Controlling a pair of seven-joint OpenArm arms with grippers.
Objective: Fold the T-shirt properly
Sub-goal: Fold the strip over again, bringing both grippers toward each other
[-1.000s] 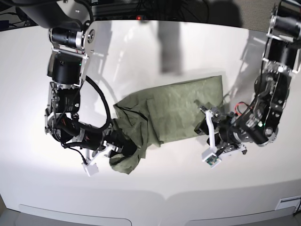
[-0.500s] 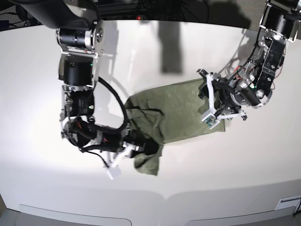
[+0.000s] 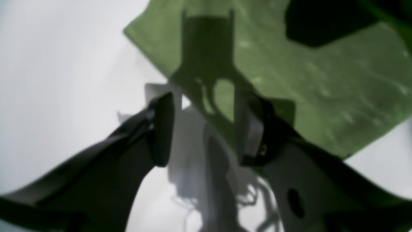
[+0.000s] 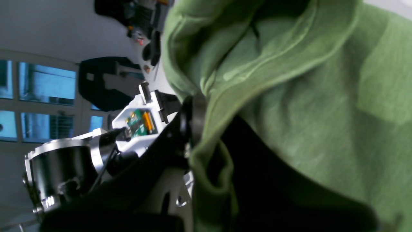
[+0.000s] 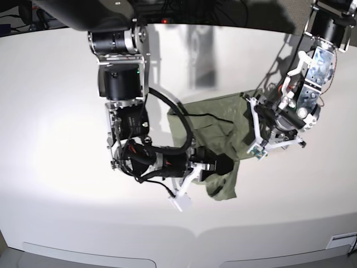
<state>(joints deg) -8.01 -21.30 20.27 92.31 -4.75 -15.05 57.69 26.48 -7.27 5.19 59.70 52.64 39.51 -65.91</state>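
Note:
The green T-shirt (image 5: 215, 124) lies crumpled in the middle of the white table (image 5: 67, 212), with a doubled-over flap hanging down at the front (image 5: 224, 188). My right gripper (image 5: 218, 166) is shut on that flap. In the right wrist view the fabric (image 4: 289, 106) drapes over the gripper (image 4: 199, 129) and hides part of it. My left gripper (image 5: 251, 124) hovers at the shirt's right edge. In the left wrist view it (image 3: 206, 129) is open, with its fingers (image 3: 161, 129) straddling the edge of the cloth (image 3: 322, 80) and nothing pinched.
Dark equipment and cables stand behind the table's far edge (image 5: 184, 14). A seam in the table runs along the front (image 5: 195, 231). My right arm's black cable (image 5: 167, 100) loops over the shirt's left side.
My right gripper has dragged the held part of the shirt to the right, bunching the cloth. My left gripper has moved from the shirt's front right to its right edge.

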